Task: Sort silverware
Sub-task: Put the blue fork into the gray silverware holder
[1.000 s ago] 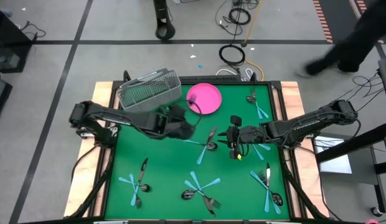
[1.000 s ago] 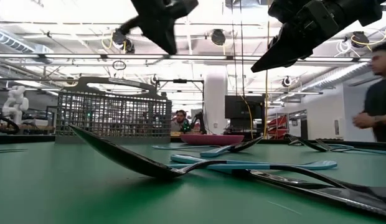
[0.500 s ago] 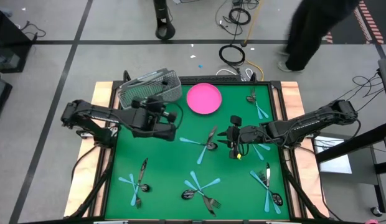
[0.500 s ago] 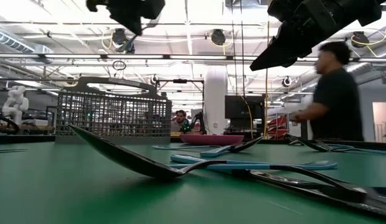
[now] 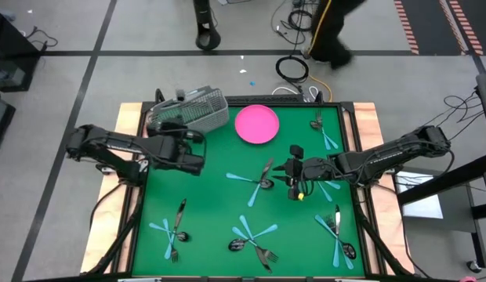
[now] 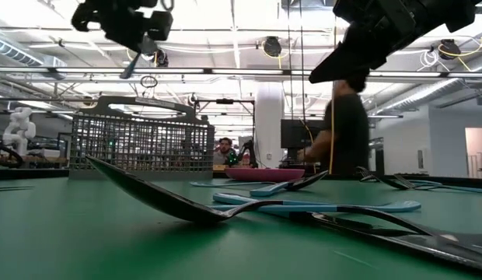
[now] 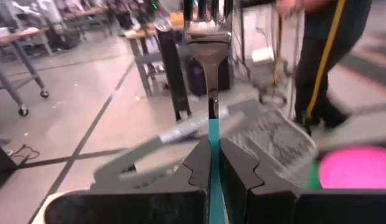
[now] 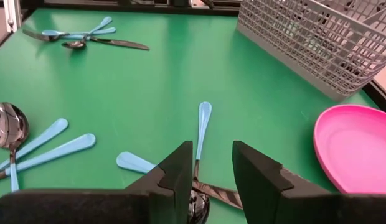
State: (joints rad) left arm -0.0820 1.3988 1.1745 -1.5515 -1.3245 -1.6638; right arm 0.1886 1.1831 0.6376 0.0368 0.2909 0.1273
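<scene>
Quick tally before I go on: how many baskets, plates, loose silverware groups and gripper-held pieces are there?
Wire basket: 1
Pink plate: 1
Loose silverware groups: 6
Fork in left gripper: 1
Total: 9

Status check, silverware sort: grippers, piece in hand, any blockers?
Left gripper shut on blue-handled fork, near basket. Right gripper open, empty, hovering mid-table. Nothing blocking.

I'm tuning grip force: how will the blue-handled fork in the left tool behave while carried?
The fork, pinched by its handle in the left tool, looks stiff, standing straight. The long overhang might let it pivot. The smooth handle could slip.
</scene>
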